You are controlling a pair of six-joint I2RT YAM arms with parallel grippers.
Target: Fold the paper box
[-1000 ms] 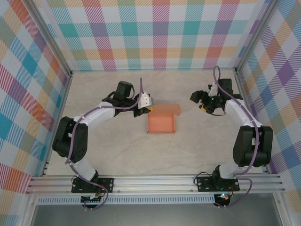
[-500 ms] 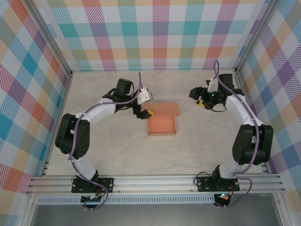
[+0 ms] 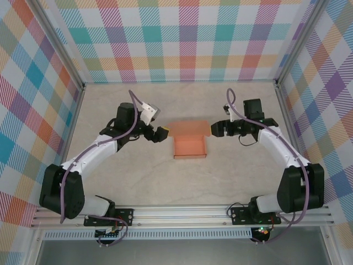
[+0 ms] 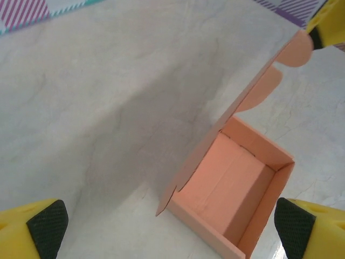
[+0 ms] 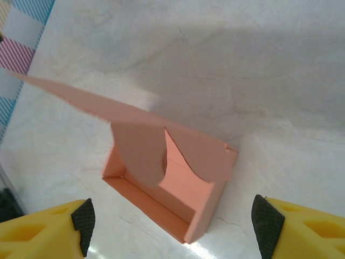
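since a second ago: left arm (image 3: 91, 152) swung back leftward off the box, jaws gone from pinched to wide; right arm (image 3: 281, 144) came in toward the box's right side; box nudged slightly frontward. table (image 3: 138, 176): pale, marbled. paper box (image 3: 190, 147): mid-table, open tray, lid flap (image 3: 187, 128) standing along its far edge. left gripper (image 3: 161, 133): just left of the flap, spread wide, empty. right gripper (image 3: 215, 128): at the flap's right end, jaws apart, holding nothing; contact unclear.
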